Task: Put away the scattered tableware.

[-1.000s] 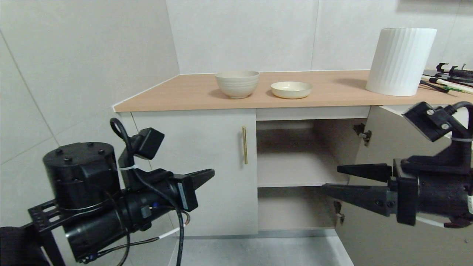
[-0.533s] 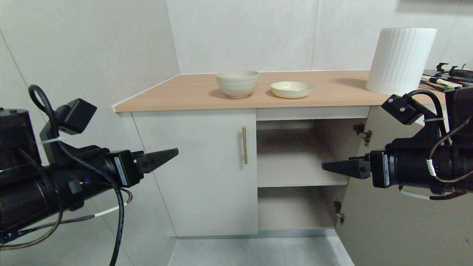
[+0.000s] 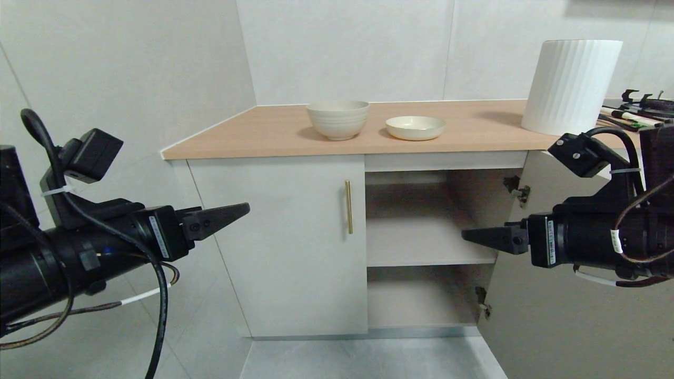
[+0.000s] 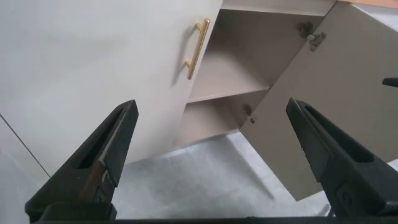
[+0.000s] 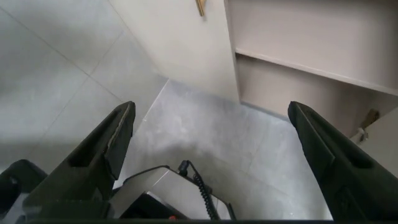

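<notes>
A ribbed cream bowl point(image 3: 338, 119) and a shallow cream dish point(image 3: 415, 127) stand side by side on the wooden countertop point(image 3: 253, 137). Below them the cabinet's right door point(image 3: 558, 295) hangs open, showing two bare shelves point(image 3: 421, 242). My left gripper point(image 3: 231, 213) hovers low in front of the shut left cabinet door point(image 3: 284, 242), open and holding nothing point(image 4: 211, 155). My right gripper point(image 3: 476, 235) sits at the open compartment's right edge, at shelf height, also open and holding nothing point(image 5: 208, 155).
A tall white ribbed cylinder point(image 3: 571, 87) stands on the counter at the right, with dark utensils point(image 3: 640, 113) behind it. The left door has a brass handle point(image 3: 348, 206). Tiled wall closes the left side. Grey floor point(image 3: 368, 358) lies in front of the cabinet.
Over the last second the left gripper moved left and up, the right stayed at about the same height. Since half a second ago they barely shifted.
</notes>
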### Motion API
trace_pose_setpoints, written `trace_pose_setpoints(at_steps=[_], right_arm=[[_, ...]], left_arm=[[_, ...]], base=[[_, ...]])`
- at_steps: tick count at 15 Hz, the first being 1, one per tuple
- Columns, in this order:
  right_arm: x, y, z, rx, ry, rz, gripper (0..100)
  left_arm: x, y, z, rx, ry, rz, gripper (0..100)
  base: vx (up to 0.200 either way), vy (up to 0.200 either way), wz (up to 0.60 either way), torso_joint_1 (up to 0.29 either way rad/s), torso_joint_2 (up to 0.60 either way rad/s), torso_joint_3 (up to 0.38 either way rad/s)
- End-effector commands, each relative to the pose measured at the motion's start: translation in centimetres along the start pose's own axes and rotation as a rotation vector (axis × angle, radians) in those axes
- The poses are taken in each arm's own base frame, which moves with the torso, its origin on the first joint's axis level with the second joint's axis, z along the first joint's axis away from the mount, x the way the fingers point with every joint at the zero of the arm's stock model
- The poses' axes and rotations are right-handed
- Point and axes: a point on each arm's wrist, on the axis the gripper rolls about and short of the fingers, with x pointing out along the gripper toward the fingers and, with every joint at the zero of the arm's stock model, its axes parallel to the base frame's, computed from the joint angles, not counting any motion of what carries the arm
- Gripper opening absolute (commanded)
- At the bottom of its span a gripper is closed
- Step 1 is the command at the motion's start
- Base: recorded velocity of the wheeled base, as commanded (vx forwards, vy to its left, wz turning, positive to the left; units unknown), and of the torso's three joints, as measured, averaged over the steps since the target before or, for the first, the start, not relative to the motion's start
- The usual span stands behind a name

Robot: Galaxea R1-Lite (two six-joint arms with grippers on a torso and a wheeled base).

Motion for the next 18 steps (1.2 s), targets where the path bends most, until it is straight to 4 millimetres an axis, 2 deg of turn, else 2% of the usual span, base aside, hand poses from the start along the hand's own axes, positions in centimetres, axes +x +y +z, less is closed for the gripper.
trace_pose_setpoints(at_steps=[1,11,18], right_arm=[[-0.6,0.1,0.1,-0.004,-0.017,0.008,100],[-0.6,0.0,-0.7,-0.009,0.007,0.011,100],[-1.3,0.0,-1.0,-0.06,-0.001,0.011,100]], left_arm=[[0.1,0.1,-0.1,-0.002,0.006,0.001,100],[0.1,0.0,0.0,-0.001,0.003,-0.001,100],[0.1,0.0,0.0,-0.001,0.002,-0.003,100]], base=[[0.2,0.0,0.0,-0.002,0.01,0.007],[0.2,0.0,0.0,0.004,0.0,0.0],[0.0,0.0,0.0,0.0,0.0,0.0]])
